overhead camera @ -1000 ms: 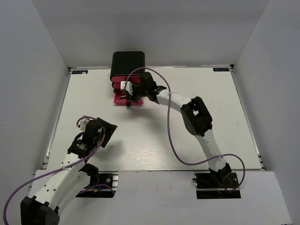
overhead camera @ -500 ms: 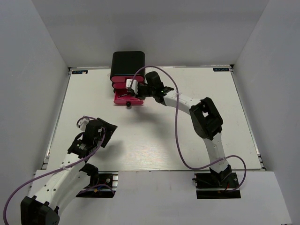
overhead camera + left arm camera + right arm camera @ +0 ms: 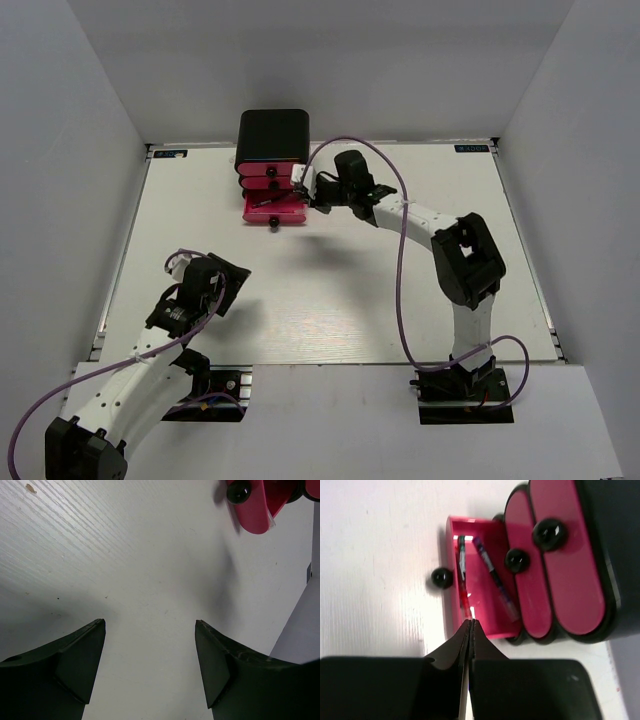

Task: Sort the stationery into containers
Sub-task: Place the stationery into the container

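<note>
The containers are three pink-red drawers (image 3: 268,181) in a small black cabinet (image 3: 272,134) at the back of the table. The bottom drawer (image 3: 482,597) is pulled out. A thin red pen (image 3: 464,586) and a thin dark pen (image 3: 493,576) lie in it. My right gripper (image 3: 470,622) is shut with nothing between its fingers. It hovers just off the open drawer's right end, beside the cabinet (image 3: 304,186). My left gripper (image 3: 150,626) stands open over bare table, at the front left (image 3: 226,279). The open drawer's knob (image 3: 238,492) shows far ahead of it.
Black knobs (image 3: 549,534) stick out from the two shut drawers. The white tabletop (image 3: 330,290) is walled in by grey panels at the back and on both sides. The right arm's purple cable (image 3: 400,250) loops above the table.
My right gripper has pulled back to the right, from over the open drawer to beside it, and has shut. The left arm has not moved.
</note>
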You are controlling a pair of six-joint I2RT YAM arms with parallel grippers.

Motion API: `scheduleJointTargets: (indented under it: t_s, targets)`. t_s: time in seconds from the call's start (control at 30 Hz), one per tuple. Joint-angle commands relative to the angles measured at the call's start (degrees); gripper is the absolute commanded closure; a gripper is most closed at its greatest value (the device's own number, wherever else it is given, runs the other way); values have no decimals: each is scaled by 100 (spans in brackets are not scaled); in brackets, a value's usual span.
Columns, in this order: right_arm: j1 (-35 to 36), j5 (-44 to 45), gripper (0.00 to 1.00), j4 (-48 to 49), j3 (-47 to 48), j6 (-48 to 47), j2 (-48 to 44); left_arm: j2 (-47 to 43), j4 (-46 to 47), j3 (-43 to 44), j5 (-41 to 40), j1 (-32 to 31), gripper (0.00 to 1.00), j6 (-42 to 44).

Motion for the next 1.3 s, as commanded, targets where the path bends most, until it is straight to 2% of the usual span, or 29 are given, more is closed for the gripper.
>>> scheduleJointTargets:
  t_s: [0.0, 0.37, 0.73, 1.27]
  targets:
    - [-65, -77, 100, -389, 98, -233, 150, -27, 112, -4, 24, -19, 18, -10]
    - [-74, 275, 100, -1015, 547, -594, 704, -88, 51, -4, 24, -19, 18, -10]
    - [-74, 705, 100, -865, 740, -602, 951, -88, 51, -4, 24, -19, 18, -10]
    - [-57, 776, 100, -839, 1188, -629, 1355, -36, -2, 49, 24, -19, 18, -10]
